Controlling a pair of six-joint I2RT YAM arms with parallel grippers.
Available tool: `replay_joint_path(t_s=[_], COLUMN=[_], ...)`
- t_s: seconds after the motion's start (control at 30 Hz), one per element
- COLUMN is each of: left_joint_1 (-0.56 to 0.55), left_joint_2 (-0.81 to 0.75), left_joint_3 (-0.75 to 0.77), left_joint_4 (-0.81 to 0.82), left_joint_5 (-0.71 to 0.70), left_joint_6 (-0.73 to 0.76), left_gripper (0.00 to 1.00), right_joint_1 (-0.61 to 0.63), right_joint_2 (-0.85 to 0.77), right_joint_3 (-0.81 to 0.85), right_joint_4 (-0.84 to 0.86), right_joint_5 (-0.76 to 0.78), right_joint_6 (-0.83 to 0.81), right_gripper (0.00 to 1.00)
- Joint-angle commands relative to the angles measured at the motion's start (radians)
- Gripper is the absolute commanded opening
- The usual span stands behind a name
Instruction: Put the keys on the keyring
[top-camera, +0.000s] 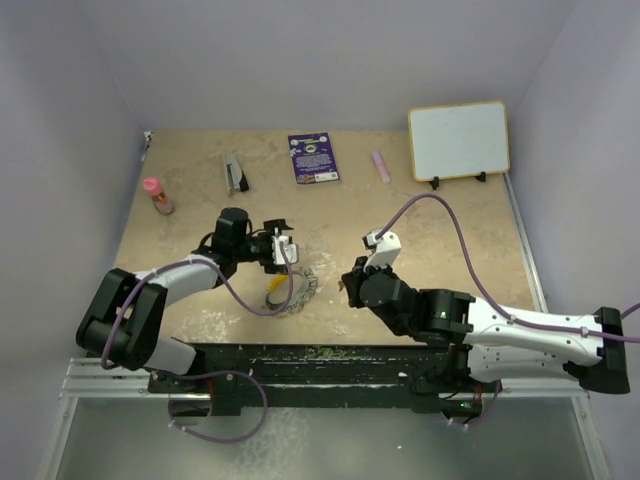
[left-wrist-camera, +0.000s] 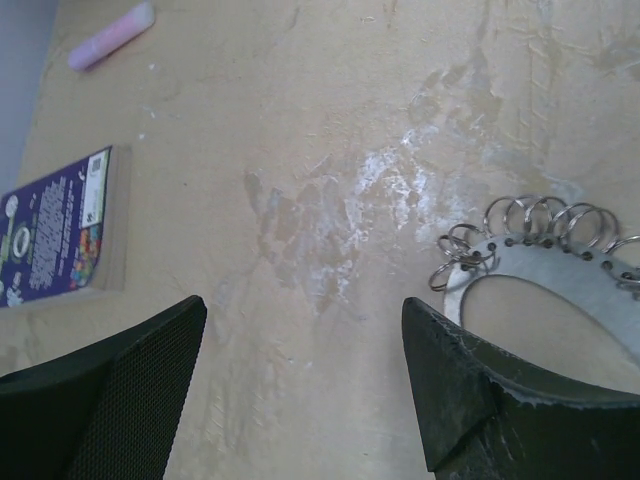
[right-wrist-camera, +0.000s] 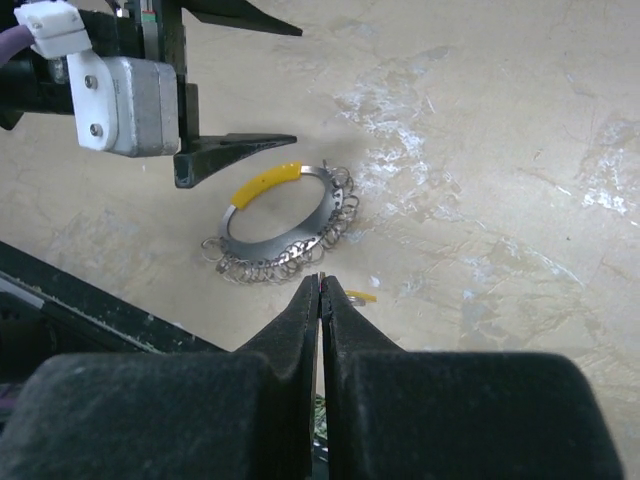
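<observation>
The keyring (right-wrist-camera: 285, 235) is a flat silvery ring edged with several small wire loops, and a yellow strip covers part of its rim. It lies on the table near the front edge (top-camera: 297, 288), and its loops show at the right of the left wrist view (left-wrist-camera: 530, 262). A small yellow-headed key (right-wrist-camera: 362, 296) lies on the table beside my right fingers. My left gripper (top-camera: 283, 241) (left-wrist-camera: 300, 385) (right-wrist-camera: 297, 85) hovers open just behind the keyring, holding nothing. To the ring's right, my right gripper (right-wrist-camera: 320, 281) (top-camera: 350, 285) is shut. A thin silvery sliver shows at its tips; I cannot tell what it is.
Along the back stand a whiteboard (top-camera: 458, 140), a pink stick (top-camera: 380, 166) (left-wrist-camera: 112, 35), a purple booklet (top-camera: 314, 157) (left-wrist-camera: 60, 235) and a grey-and-black tool (top-camera: 236, 173). A red-capped bottle (top-camera: 158, 196) stands at the left. The black base rail (top-camera: 320, 360) borders the near edge.
</observation>
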Motion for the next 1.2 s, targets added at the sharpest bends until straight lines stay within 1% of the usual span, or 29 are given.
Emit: replay_joint_path(t_s=[0.0, 0.1, 0.13, 0.17, 0.23, 0.3, 0.33, 0.37, 0.4, 0.47, 0.53, 0.6, 0.7, 0.77, 0.87, 0.9, 0.93, 0.97, 1.0, 1.03, 1.07, 1.1, 1.13, 1.17], left_joint_1=[-0.004, -0.012, -0.013, -0.013, -0.007, 0.018, 0.028, 0.034, 0.039, 0.050, 0.075, 0.100, 0.106, 0.118, 0.137, 0.140, 0.141, 0.143, 0.145, 0.147, 0.153, 0.163, 0.172, 0.180], left_joint_2=[0.064, 0.094, 0.093, 0.088, 0.057, 0.012, -0.008, -0.022, -0.029, -0.028, -0.052, -0.129, -0.249, -0.284, -0.341, -0.354, -0.366, -0.378, -0.390, -0.407, -0.416, -0.431, -0.440, -0.450], left_joint_3=[0.074, 0.055, 0.049, 0.051, 0.067, 0.071, 0.081, 0.107, 0.146, 0.261, 0.358, 0.356, 0.302, 0.289, 0.243, 0.231, 0.222, 0.215, 0.209, 0.200, 0.195, 0.186, 0.179, 0.172], left_joint_4=[-0.077, -0.073, -0.058, -0.049, -0.037, 0.010, 0.018, 0.002, -0.047, -0.201, -0.359, -0.416, -0.440, -0.482, -0.470, -0.466, -0.468, -0.475, -0.482, -0.486, -0.487, -0.488, -0.488, -0.488], left_joint_5=[0.114, 0.166, 0.164, 0.145, 0.051, -0.039, -0.107, -0.188, -0.279, -0.426, -0.511, -0.512, -0.513, -0.510, -0.519, -0.522, -0.522, -0.523, -0.521, -0.519, -0.518, -0.520, -0.521, -0.521], left_joint_6=[0.281, 0.357, 0.350, 0.327, 0.244, 0.120, 0.054, -0.014, -0.076, -0.181, -0.255, -0.285, -0.287, -0.300, -0.304, -0.306, -0.307, -0.311, -0.315, -0.317, -0.325, -0.337, -0.346, -0.355], left_gripper=[0.82, 0.81, 0.81, 0.81, 0.81, 0.81, 0.82, 0.82, 0.83, 0.83, 0.84, 0.83, 0.84, 0.84, 0.84, 0.85, 0.85, 0.89, 0.92, 0.95, 0.97, 0.97, 0.98, 0.98], right_joint_1=[-0.038, -0.119, -0.152, -0.205, -0.305, -0.352, -0.365, -0.373, -0.381, -0.401, -0.420, -0.438, -0.456, -0.462, -0.467, -0.468, -0.468, -0.467, -0.466, -0.459, -0.450, -0.440, -0.433, -0.429], right_joint_2=[0.005, 0.030, 0.048, 0.074, 0.169, 0.271, 0.322, 0.365, 0.405, 0.465, 0.496, 0.515, 0.527, 0.521, 0.513, 0.508, 0.495, 0.478, 0.455, 0.424, 0.406, 0.399, 0.406, 0.424], right_joint_3=[0.053, 0.040, 0.030, 0.017, -0.015, -0.033, -0.033, -0.032, -0.030, -0.024, -0.020, -0.016, 0.003, 0.006, 0.007, 0.010, 0.010, 0.013, 0.027, 0.053, 0.067, 0.097, 0.135, 0.180], right_joint_4=[-0.040, -0.062, -0.063, -0.060, -0.036, 0.000, 0.017, 0.038, 0.060, 0.075, 0.113, 0.121, 0.089, 0.056, -0.020, -0.058, -0.094, -0.128, -0.155, -0.164, -0.156, -0.146, -0.144, -0.134], right_joint_5=[0.014, -0.079, -0.126, -0.192, -0.337, -0.414, -0.433, -0.449, -0.463, -0.480, -0.493, -0.505, -0.493, -0.479, -0.448, -0.429, -0.414, -0.394, -0.357, -0.343, -0.339, -0.334, -0.331, -0.343], right_joint_6=[0.056, 0.065, 0.071, 0.074, 0.071, 0.076, 0.083, 0.089, 0.095, 0.114, 0.125, 0.132, 0.145, 0.159, 0.189, 0.213, 0.233, 0.248, 0.230, 0.212, 0.175, 0.133, 0.092, 0.032], right_gripper=[0.00, 0.00, 0.00, 0.00, 0.00, 0.00, 0.00, 0.00, 0.00, 0.00, 0.00, 0.00, 0.00, 0.00, 0.00, 0.08, 0.24, 0.30, 0.33, 0.41, 0.53, 0.68, 0.71, 0.71])
